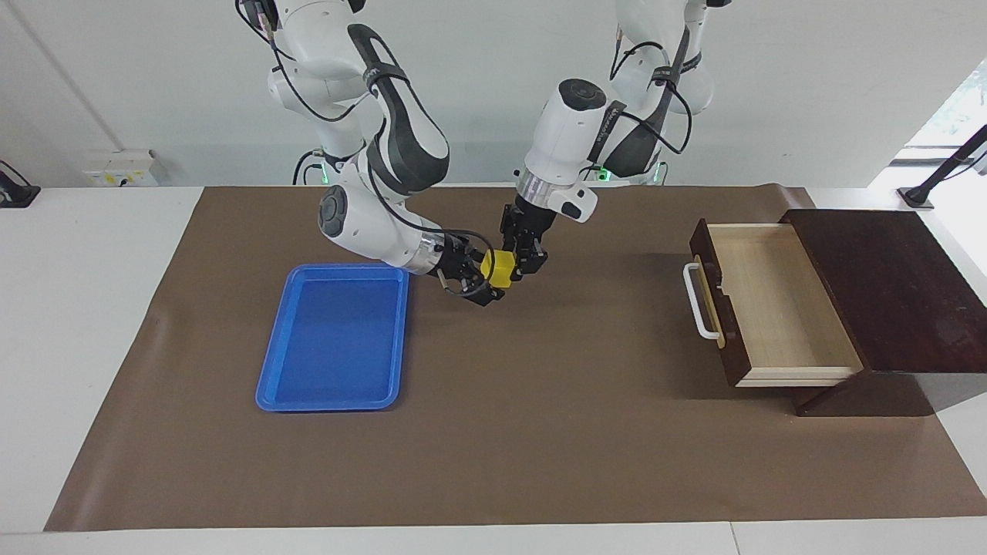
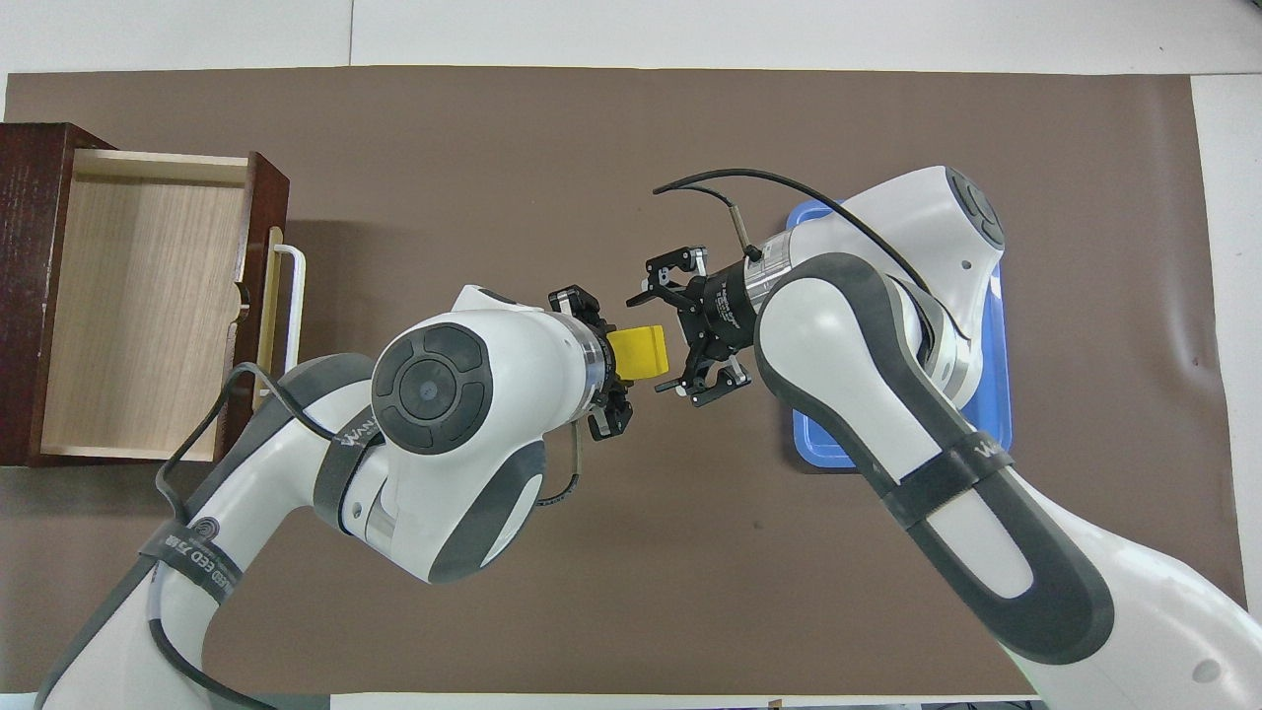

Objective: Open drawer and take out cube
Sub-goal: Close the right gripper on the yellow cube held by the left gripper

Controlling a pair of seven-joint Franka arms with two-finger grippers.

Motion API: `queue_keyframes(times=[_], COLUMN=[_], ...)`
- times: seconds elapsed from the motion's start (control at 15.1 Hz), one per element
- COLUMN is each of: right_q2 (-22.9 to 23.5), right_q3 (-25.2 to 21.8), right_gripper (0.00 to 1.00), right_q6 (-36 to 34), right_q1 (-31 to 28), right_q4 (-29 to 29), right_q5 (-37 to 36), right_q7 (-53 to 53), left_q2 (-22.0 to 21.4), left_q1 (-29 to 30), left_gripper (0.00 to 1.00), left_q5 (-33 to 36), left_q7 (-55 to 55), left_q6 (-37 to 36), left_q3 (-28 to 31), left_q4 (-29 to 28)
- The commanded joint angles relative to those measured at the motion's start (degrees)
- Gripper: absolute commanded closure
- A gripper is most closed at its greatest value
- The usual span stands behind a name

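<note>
Cube (image 1: 500,268) out of open drawer (image 1: 771,304), clamped in left gripper (image 1: 513,266); right gripper (image 1: 472,279) spread wide beside it; handover pending

The drawer (image 1: 779,304) is dark polished wood outside, pale matt wood inside (grain showing). The tray (image 1: 333,336) looks like glossy blue plastic, the cube (image 1: 499,269) smooth yellow plastic. A matt brown sheet (image 1: 540,432) covers the white surface (image 1: 77,308).

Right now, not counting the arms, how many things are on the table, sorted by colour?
Yellow: 1, the cube, held up in the left tool
Blue: 1, the tray
Dark brown: 1, the open drawer in its box
Total: 3
</note>
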Motion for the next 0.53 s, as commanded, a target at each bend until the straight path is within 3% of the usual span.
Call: queue_keyframes(times=[0.0, 0.13, 0.2, 0.27, 0.46], right_q2=[-1.1, -1.4, -1.9, -2.2, -3.7], right_q3=[0.2, 0.2, 0.2, 0.3, 0.3], right_gripper=[0.17, 0.46, 0.8, 1.0, 1.0], right_q6=[0.6, 0.6, 0.6, 0.6, -0.2], right_q1=[-0.3, -0.1, -0.1, -0.1, -0.1], right_q4=[-1.2, -1.2, -1.1, -1.0, -0.7], right_q5=[-0.6, -0.6, -0.6, -0.6, -0.6], right_q7=[-0.2, 0.5, 1.3, 2.7, 4.2], left_q2=[-1.2, -1.2, -1.2, -1.2, -1.2], left_q1=[0.4, 0.4, 0.4, 0.4, 0.3], left_gripper=[1.0, 1.0, 1.0, 1.0, 1.0], left_q5=[-1.0, -1.1, -1.1, -1.1, -1.0], left_q7=[0.9, 0.8, 0.8, 0.8, 0.8], left_q6=[0.7, 0.3, 0.4, 0.7, 0.7], left_q3=[0.5, 0.5, 0.5, 0.5, 0.5], left_q4=[-1.8, -1.6, -1.8, -1.8, -1.9])
